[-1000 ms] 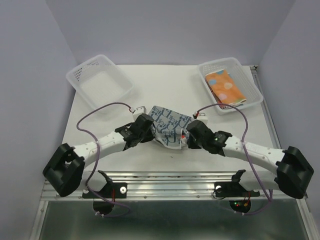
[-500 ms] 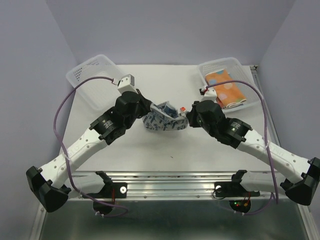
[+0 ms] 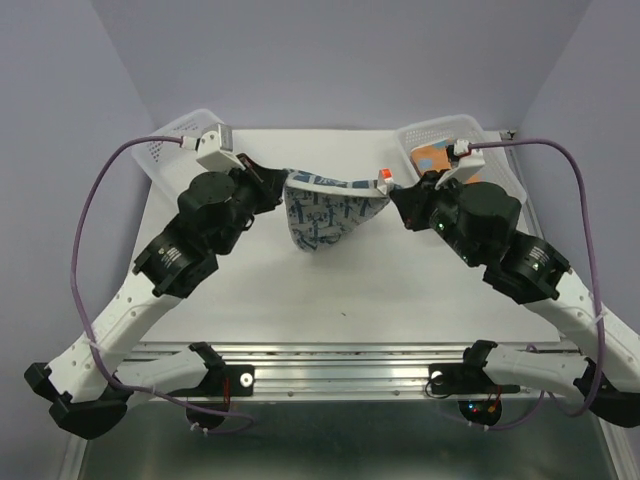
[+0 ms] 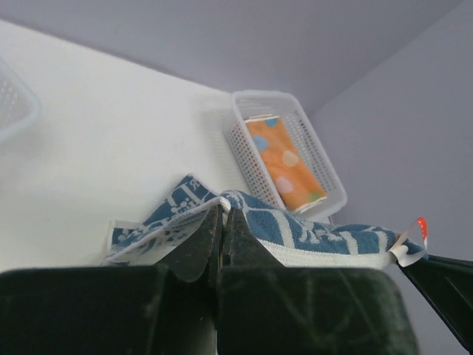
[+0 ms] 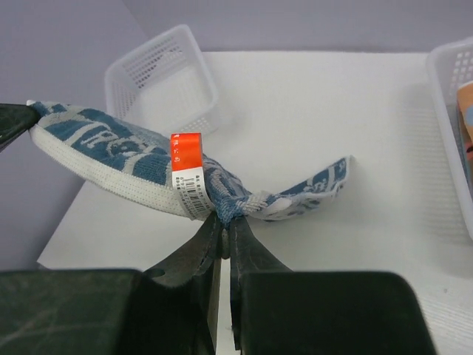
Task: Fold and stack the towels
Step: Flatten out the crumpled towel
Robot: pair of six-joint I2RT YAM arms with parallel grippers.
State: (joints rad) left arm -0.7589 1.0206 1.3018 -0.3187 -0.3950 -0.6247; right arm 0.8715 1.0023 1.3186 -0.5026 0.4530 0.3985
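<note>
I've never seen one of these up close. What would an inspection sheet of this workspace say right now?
Surface: white table.
Job's things: blue patterned towel stretched between both grippers, its middle sagging; orange dotted towel folded in the right basket; left basket empty.
Clutter: nothing seen.
Grippers: left gripper and right gripper each shut on a towel corner.
Cables: purple left cable and right cable loop from the wrists, away from the towel.
Surroundings: pale purple walls; metal rail at the near edge.

towel: terry cloth, matt | basket: perforated plastic | table: smooth matt
</note>
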